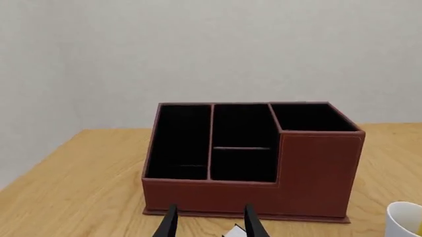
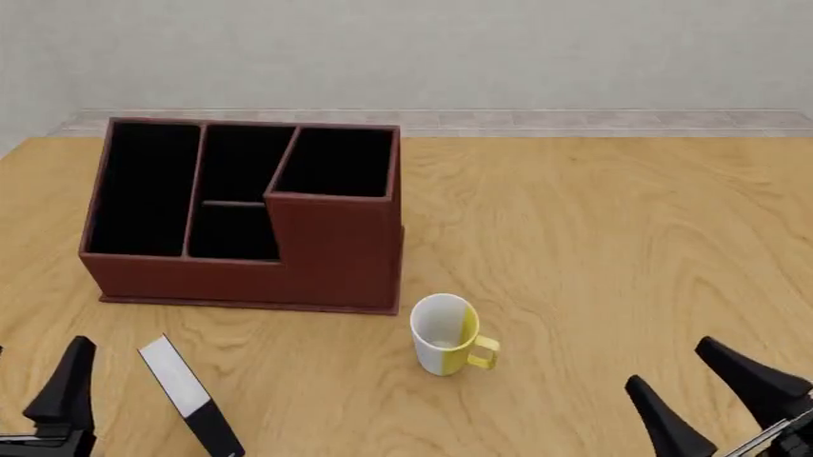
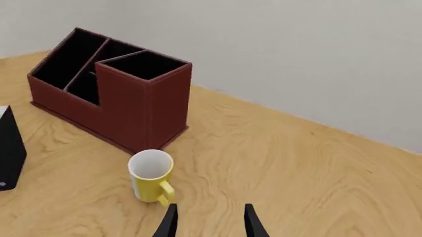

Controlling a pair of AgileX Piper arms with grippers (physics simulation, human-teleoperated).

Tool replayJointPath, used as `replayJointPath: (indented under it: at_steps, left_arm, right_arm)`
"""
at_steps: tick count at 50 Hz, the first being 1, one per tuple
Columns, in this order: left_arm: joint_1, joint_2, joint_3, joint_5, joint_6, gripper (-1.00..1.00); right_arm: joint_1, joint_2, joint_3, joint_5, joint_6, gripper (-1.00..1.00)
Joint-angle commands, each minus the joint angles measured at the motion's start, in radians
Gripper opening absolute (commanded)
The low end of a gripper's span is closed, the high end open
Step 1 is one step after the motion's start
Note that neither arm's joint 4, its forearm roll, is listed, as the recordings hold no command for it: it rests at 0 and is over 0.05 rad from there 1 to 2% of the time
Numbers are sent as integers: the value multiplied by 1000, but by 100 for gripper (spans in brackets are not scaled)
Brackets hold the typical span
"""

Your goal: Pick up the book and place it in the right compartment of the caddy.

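The book (image 2: pixel 190 395) is a thin black slab with a white edge. It appears to stand on edge near the table's front left, in front of the caddy (image 2: pixel 330 257). The caddy is reddish-brown with a black interior, and its right compartment (image 2: pixel 334 162) sits behind the tall front wall. My left gripper (image 1: pixel 211 224) is open just left of the book, with one finger (image 2: pixel 64 386) showing in the front view. A white sliver of the book (image 1: pixel 234 231) peeks between its fingers. My right gripper (image 2: pixel 711 400) is open at the front right, far from the book (image 3: pixel 10 148).
A white and yellow mug (image 2: pixel 445 335) stands just off the caddy's front right corner, between the book and the right gripper. Bare wooden tabletop (image 2: pixel 610 248) stretches to the right of the caddy. A pale wall runs behind the table.
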Motion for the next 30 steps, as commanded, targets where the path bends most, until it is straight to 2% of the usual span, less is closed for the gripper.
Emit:
replayJointPath:
  at_steps: [1,2,3,4,5,7,9,10,11,12,14,16,17,30]
  left_arm:
    - [19,-1,-3,-6,0,100]
    - [20,-1,-5,-6,0,100]
    - [23,-1,-6,-7,-1,100]
    - [25,-1,-6,-7,-5,100]
    - [24,-1,-6,-8,-4,100]
    - [23,-1,-7,-8,-5,100]
    - [24,-1,-8,-10,-2,100]
    - [24,-1,-8,-10,-2,100]
    - [26,-1,-9,-11,-3,100]
    - [26,-1,-9,-11,-3,100]
    - [28,-1,-9,-16,-1,100]
    - [31,-1,-10,-17,-3,100]
    - [31,-1,-11,-18,-2,100]
    - [42,-1,-20,-18,-5,100]
  right_arm:
    - [164,124,-66,-3,-58,100]
    - [176,141,-68,-13,-65,100]
    - [202,175,-77,-30,-42,100]
    - [216,199,-75,-48,-46,100]
    - [230,229,-71,-73,-74,100]
    - [274,286,-80,-107,-48,100]
    - [297,334,-81,-144,-75,100]
    - [297,335,-81,-145,-75,100]
    - [339,402,-88,-186,-72,100]
    - [339,404,-88,-189,-72,100]
    - [393,492,-100,-244,-61,100]
    - [411,541,-104,-276,-83,100]
    - [431,569,-111,-289,-76,100]
    - [551,758,-185,-365,-95,100]
